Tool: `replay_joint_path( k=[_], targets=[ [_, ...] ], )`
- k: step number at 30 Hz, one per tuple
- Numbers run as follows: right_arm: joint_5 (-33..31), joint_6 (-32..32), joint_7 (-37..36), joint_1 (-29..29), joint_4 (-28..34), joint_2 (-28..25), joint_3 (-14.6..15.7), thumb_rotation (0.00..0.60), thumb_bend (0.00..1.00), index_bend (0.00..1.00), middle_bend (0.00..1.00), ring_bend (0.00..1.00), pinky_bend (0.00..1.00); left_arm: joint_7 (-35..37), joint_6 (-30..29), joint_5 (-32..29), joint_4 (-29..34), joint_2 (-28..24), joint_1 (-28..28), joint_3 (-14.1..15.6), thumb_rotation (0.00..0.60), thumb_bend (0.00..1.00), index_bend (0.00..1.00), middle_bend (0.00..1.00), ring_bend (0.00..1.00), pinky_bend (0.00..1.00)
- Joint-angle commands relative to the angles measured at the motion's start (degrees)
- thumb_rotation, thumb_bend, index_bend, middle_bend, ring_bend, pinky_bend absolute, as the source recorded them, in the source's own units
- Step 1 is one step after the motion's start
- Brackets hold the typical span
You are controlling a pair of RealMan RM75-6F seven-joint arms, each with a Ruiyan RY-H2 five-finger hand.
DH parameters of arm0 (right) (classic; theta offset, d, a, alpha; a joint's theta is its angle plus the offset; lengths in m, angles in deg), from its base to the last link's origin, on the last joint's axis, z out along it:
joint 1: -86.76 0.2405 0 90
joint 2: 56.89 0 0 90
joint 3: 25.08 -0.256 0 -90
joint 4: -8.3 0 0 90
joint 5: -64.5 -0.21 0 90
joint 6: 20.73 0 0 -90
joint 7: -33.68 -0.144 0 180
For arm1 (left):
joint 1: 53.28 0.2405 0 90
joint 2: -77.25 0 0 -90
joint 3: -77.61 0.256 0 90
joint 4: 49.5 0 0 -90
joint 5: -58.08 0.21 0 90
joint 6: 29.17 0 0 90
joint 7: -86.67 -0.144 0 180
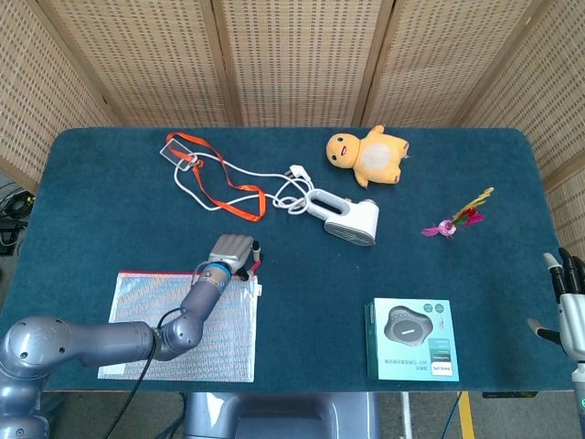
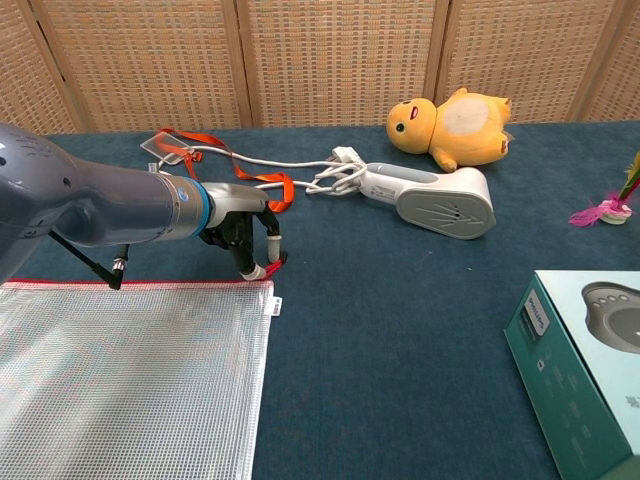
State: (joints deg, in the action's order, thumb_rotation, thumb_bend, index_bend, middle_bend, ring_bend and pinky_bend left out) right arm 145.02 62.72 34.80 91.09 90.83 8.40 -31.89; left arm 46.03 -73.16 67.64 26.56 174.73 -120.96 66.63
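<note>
A clear mesh zip pouch (image 1: 183,320) (image 2: 130,380) with a red zipper lies flat at the table's front left. My left hand (image 1: 233,251) (image 2: 245,235) hangs over its top right corner, fingers curled downward. Its fingertips pinch the small red zipper pull (image 1: 255,264) (image 2: 274,266) that sticks out past the corner. My right hand (image 1: 569,306) shows only at the far right edge of the head view, beyond the table, with fingers straight and apart and nothing in them.
Behind the left hand lie an orange lanyard (image 1: 224,187) (image 2: 270,185) and a white handheld device (image 1: 347,218) (image 2: 440,205) with a coiled cable. A yellow plush duck (image 1: 370,154) (image 2: 455,125) sits at the back, a teal box (image 1: 413,338) (image 2: 590,370) at the front right, and a flower sprig (image 1: 457,219) on the right.
</note>
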Motion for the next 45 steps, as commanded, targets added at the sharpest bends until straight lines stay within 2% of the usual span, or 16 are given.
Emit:
replay_joint_path(
  k=[1,6,15,26,45],
  targets=[
    [-0.14,-0.17,-0.03,0.05,-0.09,0.02,-0.01,0.600,0.00,0.00,0.00,0.00,0.00,0.48,-0.25,0.03,0.18,-0.22,-0.06,0.09,0.600,0.36,0.43,0.98,0.91,0.98],
    [-0.23,-0.48,0.03,0.17,-0.16,0.06,0.07,0.600,0.00,0.00,0.00,0.00,0.00,0.25,-1.75,-0.23,1.65,-0.68,-0.54,0.59,0.600,0.36,0.43,0.98,0.91,0.98],
    [-0.18,-0.35,-0.03,0.12,-0.01,-0.05,0.14,0.600,0.00,0.00,0.00,0.00,0.00,-2.03,-5.50,-4.65,2.19,0.48,-2.11,0.62,0.600,0.36,0.43,0.98,0.91,0.98],
    [-0.11,-0.59,-0.21,0.20,0.17,-0.17,0.29,0.600,0.00,0.00,0.00,0.00,0.00,-3.23,-4.27,-7.62,-0.13,1.86,-2.72,-0.25,0.600,0.36,0.43,0.98,0.91,0.98],
    [-0.22,-1.10,-1.11,0.27,0.12,-0.46,0.45,0.600,0.00,0.00,0.00,0.00,0.00,-2.81,-4.10,-4.36,-3.15,5.31,-3.18,-1.53,0.600,0.37,0.44,0.98,0.91,0.98]
  ],
)
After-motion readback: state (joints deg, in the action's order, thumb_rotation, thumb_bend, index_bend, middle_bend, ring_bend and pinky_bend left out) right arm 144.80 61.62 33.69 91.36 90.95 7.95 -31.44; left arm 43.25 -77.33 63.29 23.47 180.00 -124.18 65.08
